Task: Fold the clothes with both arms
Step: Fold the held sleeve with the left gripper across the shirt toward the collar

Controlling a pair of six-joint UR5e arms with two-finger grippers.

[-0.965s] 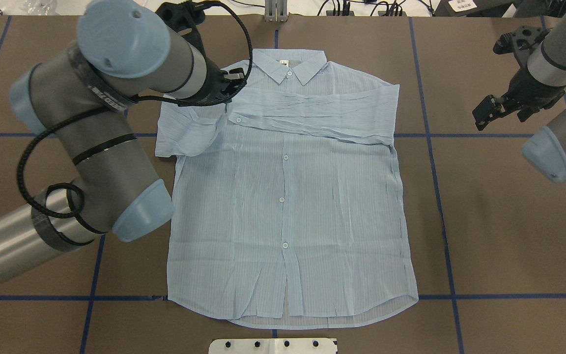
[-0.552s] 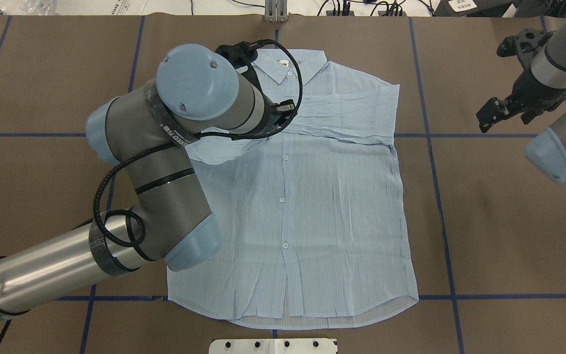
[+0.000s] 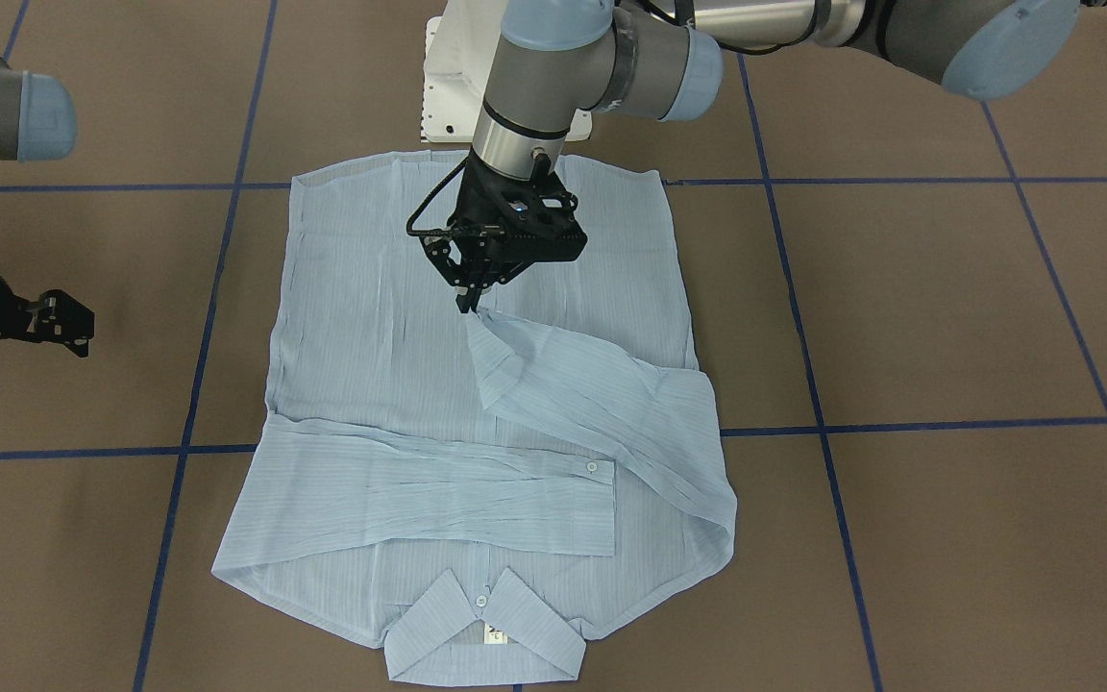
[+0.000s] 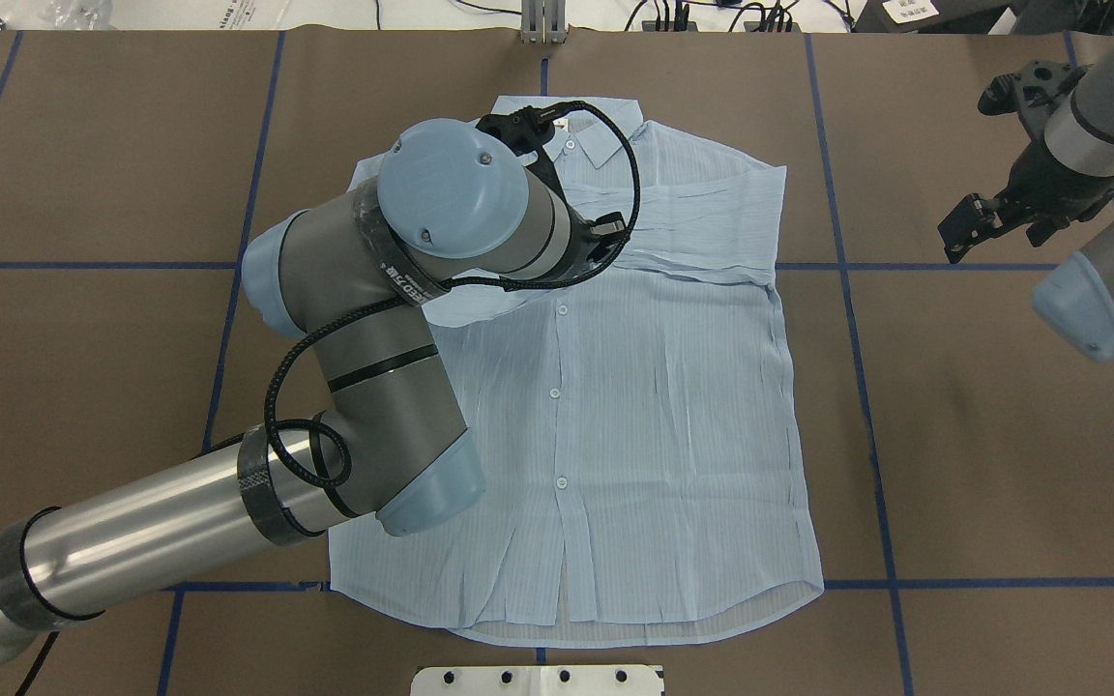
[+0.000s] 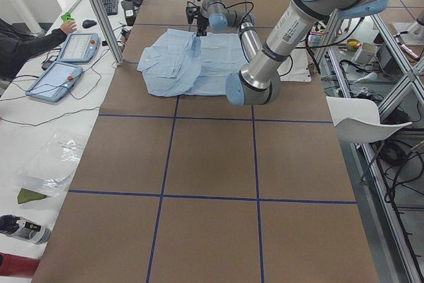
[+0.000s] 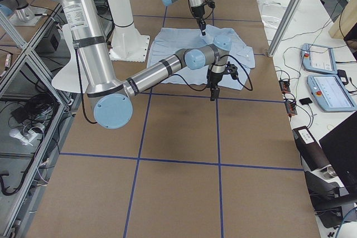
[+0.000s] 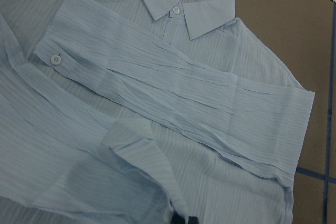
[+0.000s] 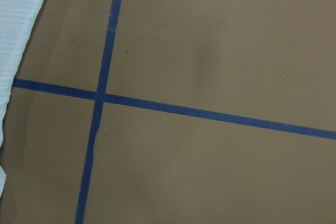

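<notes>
Exterior front-facing: left end effector [image 3: 468,300] clamped on sleeve [image 3: 602,404] above shirt [image 3: 361,317] middle; carried further inward than before; right end effector [image 3: 59,322] open and empty.

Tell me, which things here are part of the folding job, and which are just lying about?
In the job:
- light blue shirt
- left gripper, pinching the end of one sleeve
- right gripper, held off to one side, touching nothing

Lying about:
- touchscreen pad on the side bench
- keyboard
- clear plastic bag
</notes>
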